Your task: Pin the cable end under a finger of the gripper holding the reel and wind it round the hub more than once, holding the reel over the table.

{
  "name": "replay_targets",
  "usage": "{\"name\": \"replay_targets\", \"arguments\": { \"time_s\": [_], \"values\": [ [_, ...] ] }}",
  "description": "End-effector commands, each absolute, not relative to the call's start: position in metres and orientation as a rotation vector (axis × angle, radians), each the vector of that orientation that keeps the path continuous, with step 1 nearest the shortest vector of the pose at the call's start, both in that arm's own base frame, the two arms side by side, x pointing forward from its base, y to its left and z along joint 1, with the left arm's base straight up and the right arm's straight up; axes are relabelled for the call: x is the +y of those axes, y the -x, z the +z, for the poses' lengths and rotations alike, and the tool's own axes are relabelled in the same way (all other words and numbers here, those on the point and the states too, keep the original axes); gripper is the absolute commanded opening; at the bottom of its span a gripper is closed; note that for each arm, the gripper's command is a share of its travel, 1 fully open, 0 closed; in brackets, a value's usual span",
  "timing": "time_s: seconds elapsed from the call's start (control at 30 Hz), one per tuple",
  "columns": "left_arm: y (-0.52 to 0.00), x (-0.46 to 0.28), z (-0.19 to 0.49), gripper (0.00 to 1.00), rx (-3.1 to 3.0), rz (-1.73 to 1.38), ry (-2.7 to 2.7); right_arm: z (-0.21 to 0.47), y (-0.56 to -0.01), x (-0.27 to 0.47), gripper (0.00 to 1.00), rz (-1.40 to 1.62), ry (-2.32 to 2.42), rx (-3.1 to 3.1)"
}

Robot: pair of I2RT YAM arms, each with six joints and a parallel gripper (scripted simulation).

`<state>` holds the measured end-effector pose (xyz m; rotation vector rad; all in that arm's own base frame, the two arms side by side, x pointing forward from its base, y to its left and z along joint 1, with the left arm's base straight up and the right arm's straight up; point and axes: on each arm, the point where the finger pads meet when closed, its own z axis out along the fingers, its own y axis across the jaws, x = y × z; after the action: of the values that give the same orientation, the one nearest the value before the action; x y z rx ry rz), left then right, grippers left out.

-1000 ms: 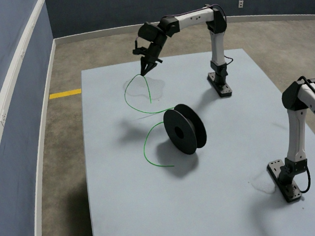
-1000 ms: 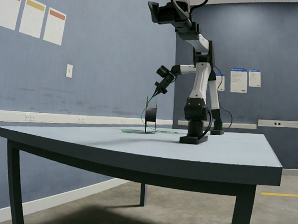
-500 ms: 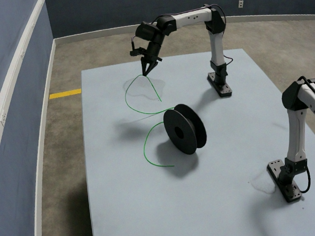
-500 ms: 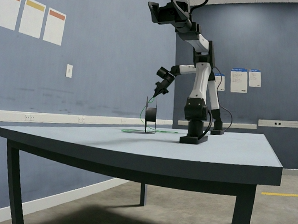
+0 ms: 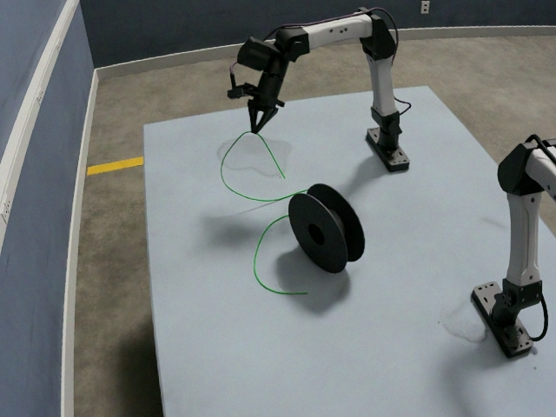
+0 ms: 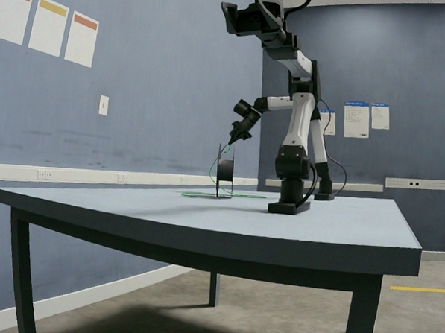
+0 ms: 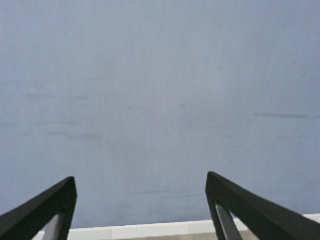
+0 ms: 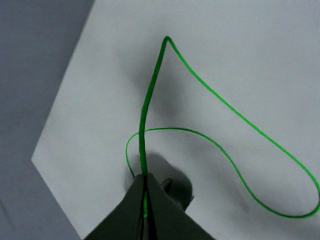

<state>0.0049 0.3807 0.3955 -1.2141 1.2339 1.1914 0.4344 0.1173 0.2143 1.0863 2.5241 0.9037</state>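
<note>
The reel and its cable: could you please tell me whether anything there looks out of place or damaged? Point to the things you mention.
Nothing stands out: the reel (image 5: 315, 255) (image 6: 225, 170) stands upright on its rims, undented as far as visible, and the green cable (image 5: 255, 255) (image 8: 225, 102) curves loosely without any visible break.
</note>
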Motion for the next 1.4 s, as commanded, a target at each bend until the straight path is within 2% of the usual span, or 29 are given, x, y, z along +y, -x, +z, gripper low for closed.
{"name": "replay_targets", "arguments": {
  "time_s": [0.0, 1.37],
  "values": [
    [-0.002, 0.376, 0.399, 0.75, 1.202, 1.204, 1.208, 0.22, -0.443, 0.118, 0.0, 0.922, -1.051, 2.514],
    [-0.002, 0.376, 0.399, 0.75, 1.202, 1.204, 1.208, 0.224, -0.459, 0.126, 0.0, 0.956, -0.889, 2.585]
  ]
}}
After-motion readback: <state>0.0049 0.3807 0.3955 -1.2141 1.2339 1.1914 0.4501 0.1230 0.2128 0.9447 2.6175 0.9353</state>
